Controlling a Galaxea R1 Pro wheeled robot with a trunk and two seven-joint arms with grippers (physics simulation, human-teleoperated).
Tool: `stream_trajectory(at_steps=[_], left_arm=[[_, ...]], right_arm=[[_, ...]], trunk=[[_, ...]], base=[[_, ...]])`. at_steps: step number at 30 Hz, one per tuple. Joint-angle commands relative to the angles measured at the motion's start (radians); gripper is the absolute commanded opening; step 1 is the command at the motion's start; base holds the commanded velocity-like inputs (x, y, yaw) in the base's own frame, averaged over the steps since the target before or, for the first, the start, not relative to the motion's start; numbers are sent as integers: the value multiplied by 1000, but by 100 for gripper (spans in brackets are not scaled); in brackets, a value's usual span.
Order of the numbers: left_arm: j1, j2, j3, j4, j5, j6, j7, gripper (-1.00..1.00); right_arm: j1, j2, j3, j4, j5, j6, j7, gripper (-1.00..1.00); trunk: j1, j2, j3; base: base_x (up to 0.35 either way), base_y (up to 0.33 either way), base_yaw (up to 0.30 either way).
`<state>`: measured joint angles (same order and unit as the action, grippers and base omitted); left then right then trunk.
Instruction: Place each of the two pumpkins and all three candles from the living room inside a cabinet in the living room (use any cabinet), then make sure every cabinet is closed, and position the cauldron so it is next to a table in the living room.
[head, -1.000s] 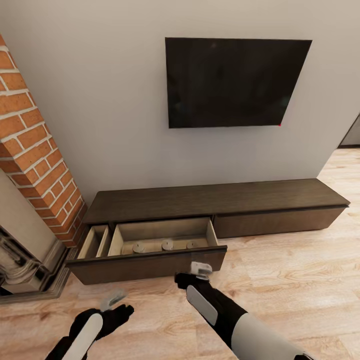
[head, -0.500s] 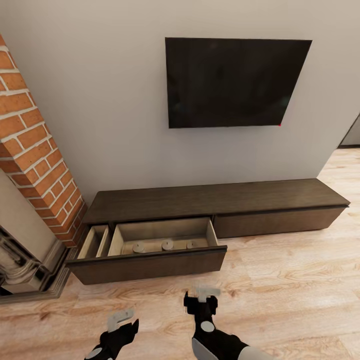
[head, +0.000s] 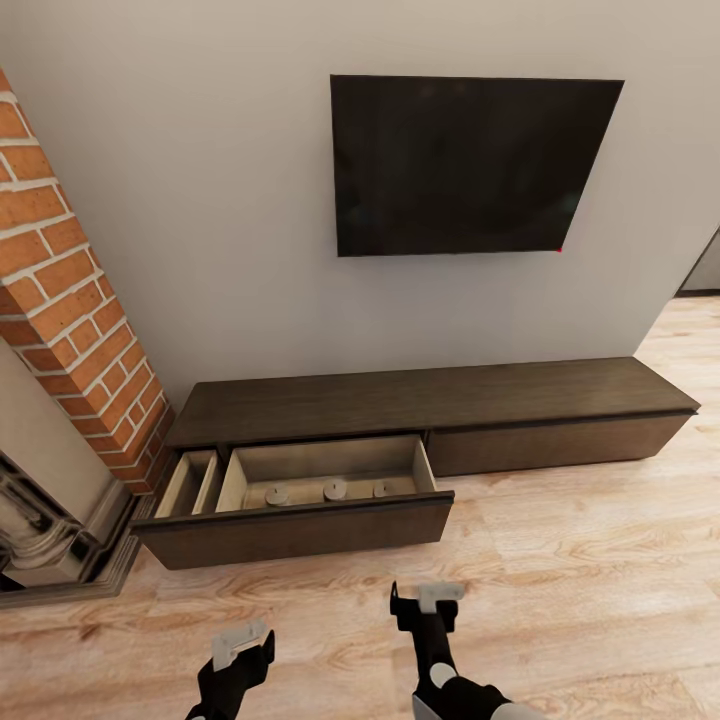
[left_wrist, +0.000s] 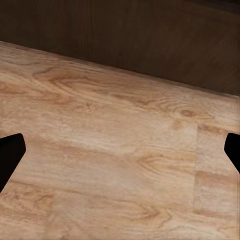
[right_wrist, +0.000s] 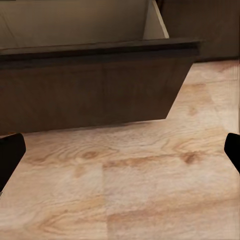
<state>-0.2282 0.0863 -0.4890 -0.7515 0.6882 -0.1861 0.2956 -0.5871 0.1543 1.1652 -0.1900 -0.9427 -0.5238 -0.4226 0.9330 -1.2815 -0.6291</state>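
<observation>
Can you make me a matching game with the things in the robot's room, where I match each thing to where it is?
Things:
1. candles
2. TV
3. brick column
4. right end effector

Places:
A. hanging on the wall
B. inside the open drawer
C. over the wood floor, in front of the drawer
D. left of the cabinet

Pairs: 1-B, 2-A, 3-D, 4-C

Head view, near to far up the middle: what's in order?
Right claw → pale wood-plank floor → open dark-brown drawer front → three stubby grey candles → dark-brown cabinet top → black wall-mounted TV.
</observation>
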Motion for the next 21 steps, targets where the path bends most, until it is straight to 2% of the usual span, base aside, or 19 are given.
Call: stream_trajectory(at_steps=[1, 10, 13, 17, 21], left_arm=[[-1, 2, -8, 0, 11, -7, 6, 100], [-1, 1, -15, 0, 11, 0, 0, 100], [-1, 3, -35, -3, 11, 10, 0, 100], [-2, 5, -87, -8, 10, 46, 5, 100], [-2, 4, -98, -9, 8, 60, 8, 100]], right_arm=[[-1, 1, 12, 10, -4, -23, -3, 100], [0, 3, 41, 34, 37, -56, 22, 100], [0, 2, 55, 36, 59, -52, 40, 100], [0, 0, 71, 68, 70, -45, 50, 100], [1, -2, 75, 81, 71, -45, 59, 100]], trunk=[[0, -1, -1], [0, -1, -1], [0, -1, -1], [0, -1, -1], [0, -1, -1]], base=[[0, 0, 0], [0, 0, 0], [0, 0, 0], [0, 0, 0], [0, 0, 0]])
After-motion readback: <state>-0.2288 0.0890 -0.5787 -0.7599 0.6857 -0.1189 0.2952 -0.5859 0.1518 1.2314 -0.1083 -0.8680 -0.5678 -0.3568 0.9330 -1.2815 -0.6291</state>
